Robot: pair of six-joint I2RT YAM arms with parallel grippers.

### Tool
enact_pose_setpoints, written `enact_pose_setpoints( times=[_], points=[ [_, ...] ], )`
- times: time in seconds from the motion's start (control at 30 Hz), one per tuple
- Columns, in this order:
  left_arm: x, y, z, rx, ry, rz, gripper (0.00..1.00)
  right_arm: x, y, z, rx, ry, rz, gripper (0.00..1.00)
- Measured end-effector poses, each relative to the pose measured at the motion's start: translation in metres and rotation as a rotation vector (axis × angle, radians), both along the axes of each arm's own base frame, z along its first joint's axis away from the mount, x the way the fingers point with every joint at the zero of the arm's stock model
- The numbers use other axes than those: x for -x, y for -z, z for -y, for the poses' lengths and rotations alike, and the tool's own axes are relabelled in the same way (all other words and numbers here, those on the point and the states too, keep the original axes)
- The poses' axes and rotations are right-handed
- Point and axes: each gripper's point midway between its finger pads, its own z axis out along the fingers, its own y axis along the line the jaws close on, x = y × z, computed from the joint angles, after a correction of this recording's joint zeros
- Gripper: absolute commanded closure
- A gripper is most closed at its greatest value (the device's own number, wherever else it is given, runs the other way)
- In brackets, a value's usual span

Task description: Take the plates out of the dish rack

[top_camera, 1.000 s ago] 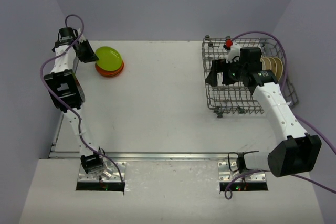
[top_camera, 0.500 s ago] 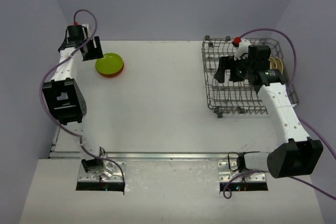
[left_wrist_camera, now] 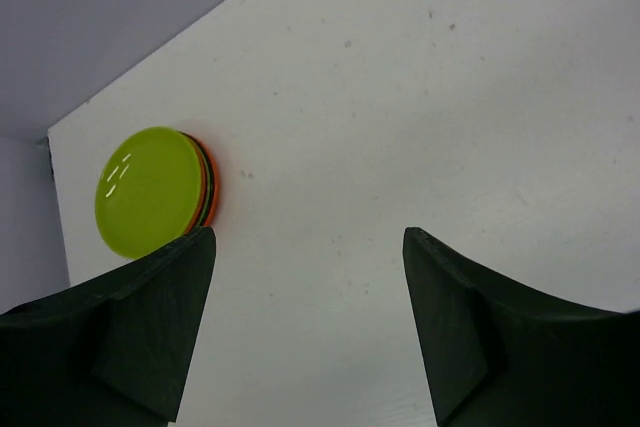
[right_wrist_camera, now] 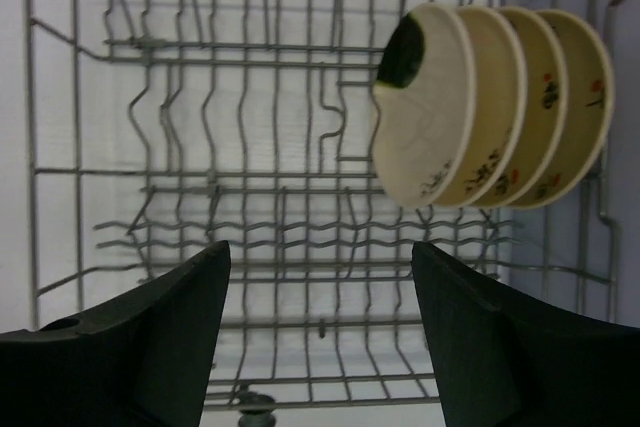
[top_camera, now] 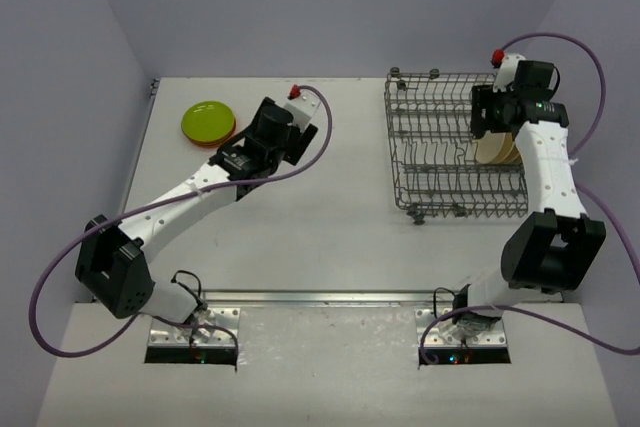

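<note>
The right gripper (right_wrist_camera: 318,257) has its jaws spread wide with nothing between them. It hovers over the dish rack (top_camera: 430,162), above the rack's far right part. Directly under the gap is the rack's own wire grid, and its left and middle rows are open wire. Four beige plates (right_wrist_camera: 490,107) stand on edge, packed face to face with overlapping rims, along the rack's right side. The outermost plate is close to the rack's right wall, and the innermost faces the open rows.

The left gripper (left_wrist_camera: 308,247) is well to the left of the rack, its jaws also parted and empty, above the white table (top_camera: 330,227). A wide stretch of tabletop lies between it and the rack's left wall. Farther left of the rack, the lime green plate (left_wrist_camera: 150,190) lies flat on the orange plate (left_wrist_camera: 213,202), whose rim peeks out beneath. This stack sits near the table's far left edge, apart from the left gripper.
</note>
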Motion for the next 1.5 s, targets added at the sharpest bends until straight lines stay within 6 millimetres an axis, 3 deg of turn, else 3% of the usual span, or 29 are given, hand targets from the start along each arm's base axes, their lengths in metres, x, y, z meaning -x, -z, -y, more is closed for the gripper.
enact_pose_setpoints(
  times=[0.13,0.33,0.5,0.67,0.97,1.1,1.27,1.37,1.5],
  points=[
    [0.016,0.028,0.008,-0.111,0.029,-0.029,0.27,-0.020,0.006,0.045,0.085,0.074,-0.027,0.42],
    [0.011,0.019,0.003,-0.134,0.002,0.013,0.26,-0.037,0.029,0.082,0.156,0.122,-0.092,0.57],
    [0.008,0.012,0.004,-0.127,-0.004,0.024,0.26,-0.044,0.047,0.090,0.180,0.116,-0.135,0.67],
    [0.005,0.002,0.006,-0.115,-0.006,0.038,0.26,-0.059,0.059,0.098,0.203,0.125,-0.149,0.68],
    [0.005,0.001,0.006,-0.119,-0.006,0.031,0.25,-0.066,0.089,0.108,0.227,0.137,-0.203,0.69],
    [0.004,0.001,0.007,-0.121,-0.007,0.029,0.25,-0.067,0.102,0.109,0.227,0.134,-0.229,0.83],
    [0.004,0.002,0.006,-0.125,-0.009,0.026,0.25,-0.068,0.102,0.109,0.223,0.138,-0.223,0.98],
    [0.004,0.003,0.006,-0.127,-0.010,0.023,0.25,-0.068,0.099,0.109,0.224,0.140,-0.219,1.00],
    [-0.001,-0.003,0.009,-0.125,-0.015,0.030,0.21,-0.063,0.073,0.109,0.244,0.139,-0.182,1.00]
  ],
)
